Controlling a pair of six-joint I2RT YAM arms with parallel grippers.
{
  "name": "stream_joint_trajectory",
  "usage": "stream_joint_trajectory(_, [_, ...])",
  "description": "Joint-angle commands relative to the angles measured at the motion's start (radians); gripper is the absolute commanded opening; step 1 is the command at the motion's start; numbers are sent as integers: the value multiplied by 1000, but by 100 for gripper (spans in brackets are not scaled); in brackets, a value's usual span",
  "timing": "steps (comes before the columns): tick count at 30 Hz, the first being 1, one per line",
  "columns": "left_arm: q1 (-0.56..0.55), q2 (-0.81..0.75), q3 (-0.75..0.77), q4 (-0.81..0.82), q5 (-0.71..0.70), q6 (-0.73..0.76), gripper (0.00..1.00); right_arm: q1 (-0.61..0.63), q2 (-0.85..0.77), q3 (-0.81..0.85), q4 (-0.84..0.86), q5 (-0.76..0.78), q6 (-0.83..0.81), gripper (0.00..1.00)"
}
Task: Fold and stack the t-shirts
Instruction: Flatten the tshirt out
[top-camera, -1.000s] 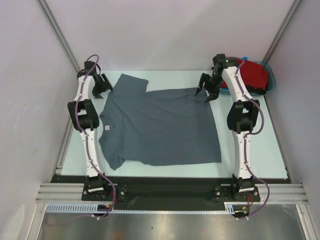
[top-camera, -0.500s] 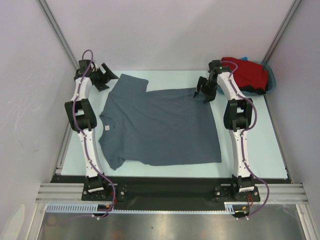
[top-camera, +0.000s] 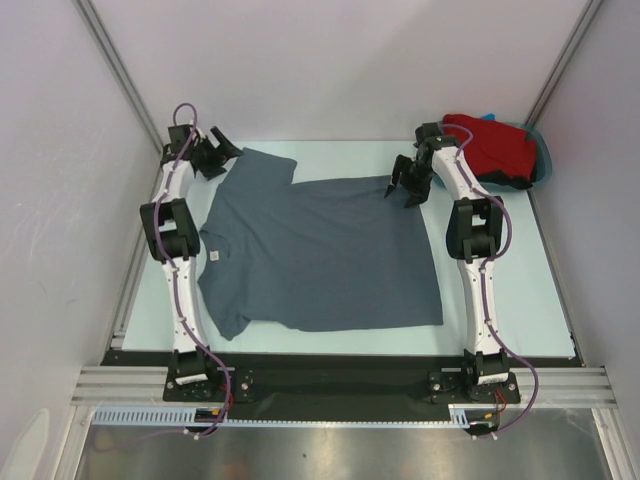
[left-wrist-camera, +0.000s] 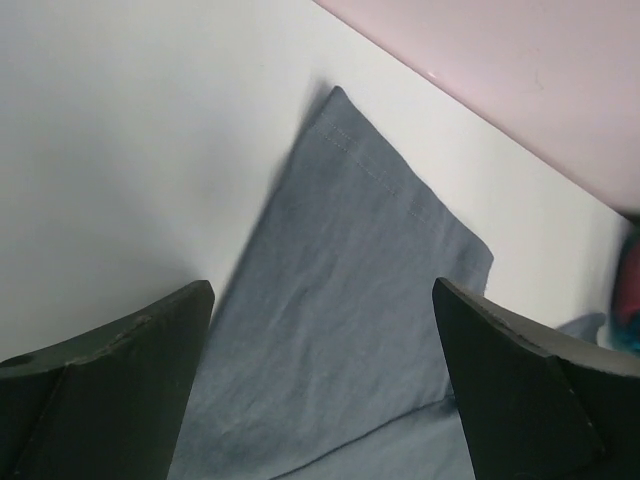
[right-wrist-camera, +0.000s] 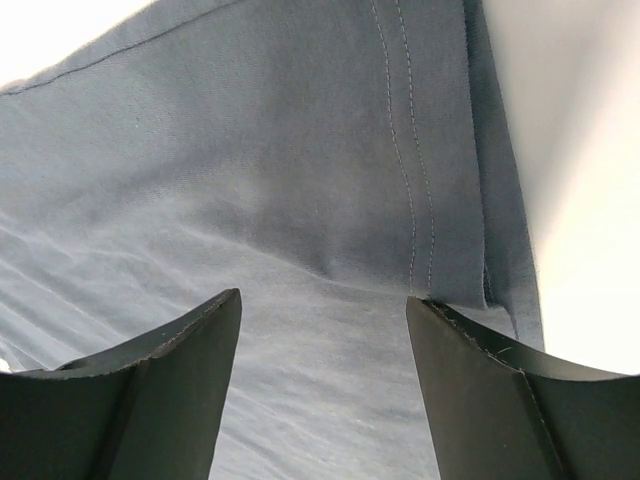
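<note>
Overhead view first: the grey t-shirt (top-camera: 320, 250) lies spread flat in the middle of the table (top-camera: 520, 290), collar toward 9 o'clock and bottom hem toward 3 o'clock. One sleeve (top-camera: 262, 165) points out to 11 o'clock, and the other sits at 7 o'clock near the arm bases.

The left gripper (top-camera: 215, 152) is out at the 11 o'clock corner of the shirt, just beside that far sleeve. On the left wrist camera I see the left gripper (left-wrist-camera: 322, 290) spread wide. The stitched sleeve (left-wrist-camera: 370, 250) lies flat on the white surface between the two dark fingers (left-wrist-camera: 130, 380), and nothing is pinched.

The right gripper (top-camera: 408, 185) is at the shirt's 1 o'clock corner, right over the far end of the hem. On the right wrist camera the right gripper (right-wrist-camera: 322, 300) is also gaping, with its fingers (right-wrist-camera: 480, 400) on either side of the cloth. The double-stitched hem (right-wrist-camera: 420, 200) runs between them toward 12 o'clock in that view, with a small fold at the corner. I cannot tell from here whether the tips touch the fabric.

The red t-shirt (top-camera: 492, 148) is bunched up at the table's 1 o'clock corner, in the teal tub (top-camera: 543, 160), well apart from the grey one.
</note>
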Motion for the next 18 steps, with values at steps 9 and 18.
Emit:
stream_joint_trajectory(9, [-62,11,75,-118,-196,175,100,1,-67,7,4,-1,-2,74])
stream_joint_trajectory(18, [-78,10,87,-206,-265,247,100,-1,-76,14,-5,-4,11,74])
